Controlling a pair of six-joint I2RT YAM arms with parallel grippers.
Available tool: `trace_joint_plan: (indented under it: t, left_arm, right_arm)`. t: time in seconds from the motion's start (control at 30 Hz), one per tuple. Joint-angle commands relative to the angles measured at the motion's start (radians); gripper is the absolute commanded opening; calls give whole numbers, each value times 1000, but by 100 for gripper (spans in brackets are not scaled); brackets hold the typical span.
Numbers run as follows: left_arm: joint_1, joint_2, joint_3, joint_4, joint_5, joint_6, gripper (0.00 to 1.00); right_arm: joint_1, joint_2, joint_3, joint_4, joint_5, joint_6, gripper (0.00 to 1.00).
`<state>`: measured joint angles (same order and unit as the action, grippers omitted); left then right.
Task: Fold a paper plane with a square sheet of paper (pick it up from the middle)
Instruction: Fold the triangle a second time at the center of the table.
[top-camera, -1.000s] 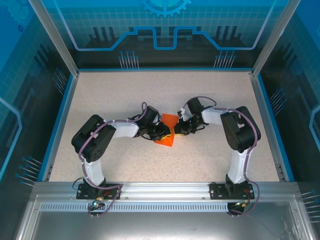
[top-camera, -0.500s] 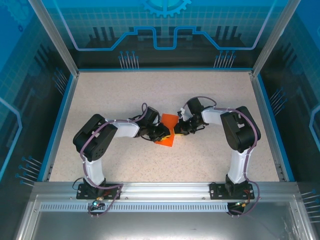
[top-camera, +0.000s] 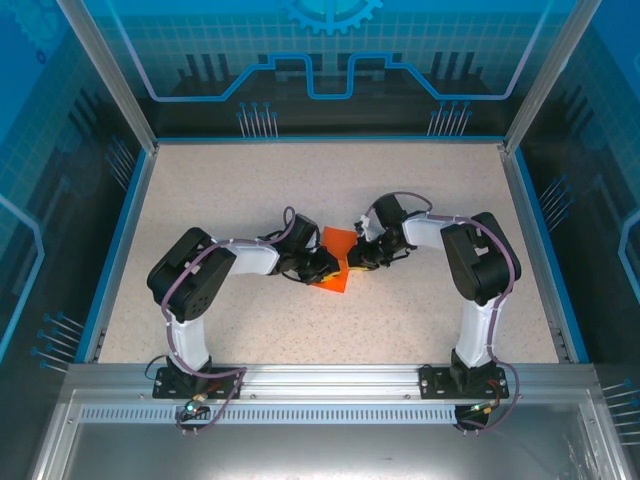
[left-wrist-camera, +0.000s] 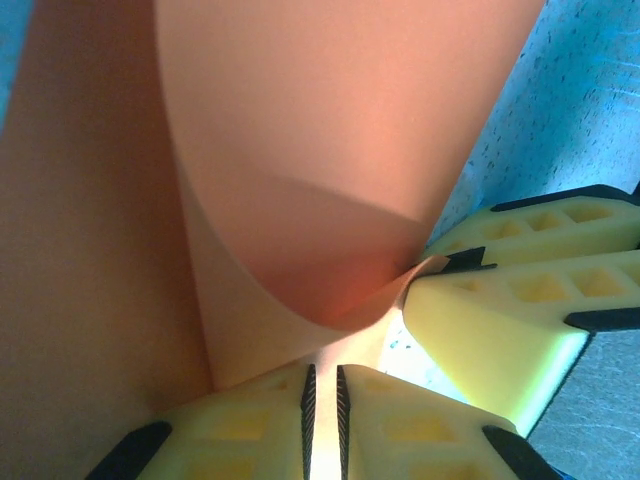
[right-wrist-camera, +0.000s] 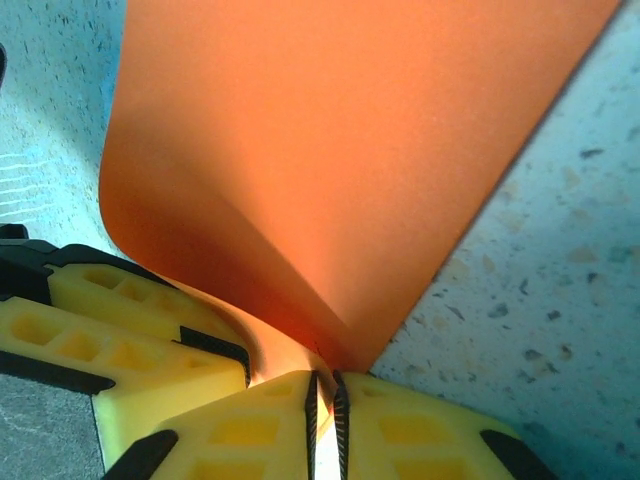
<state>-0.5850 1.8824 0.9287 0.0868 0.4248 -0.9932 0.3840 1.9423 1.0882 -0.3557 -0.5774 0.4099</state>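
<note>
The square sheet of paper (top-camera: 338, 241) is bright orange, bent and lifted at the middle of the table between both grippers. My left gripper (top-camera: 327, 266) is at it from the left and my right gripper (top-camera: 353, 261) from the right, both slightly open, tips almost touching. In the left wrist view the sheet (left-wrist-camera: 330, 150) curls down into my nearly closed left gripper (left-wrist-camera: 323, 385), with the right arm's yellow fingers (left-wrist-camera: 500, 320) pressed against its edge. In the right wrist view the paper (right-wrist-camera: 340, 130) narrows to a fold at the slightly open tips of my right gripper (right-wrist-camera: 325, 395), the left arm's fingers (right-wrist-camera: 120, 330) alongside.
The speckled beige table (top-camera: 250, 180) is bounded by a blue rim and clear side walls (top-camera: 120, 190). A metal rail (top-camera: 330, 380) with both arm bases runs along the near edge. Both arms bend inward toward the middle.
Almost nothing: the left arm's elbow has edged slightly to the right. The paper and both grippers stay in the same spot.
</note>
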Motion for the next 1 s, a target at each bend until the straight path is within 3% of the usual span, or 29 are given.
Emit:
trace_joint_plan:
  t: [0.0,0.1,0.23,0.6,0.97]
  left_arm:
    - [-3,20,-10,-80,-43,2,17]
    - [-3,20,-16,-95,-55,1,16]
    - [-4,21,-21,-98,-61,-4,15]
    - [-7,23,-14,-114,-67,-4,11]
    - [-9,-23,13,-112,-64,53,7]
  right_arm:
    - [12,-72,19,-48,83,7,18]
    - [15,-117,23,-72,152,5,18]
    - [41,-143,19,-65,137,-7,18]
    - [91,-13,71,-44,73,2,8]
    - [67,52,55,-106,185,-44,6]
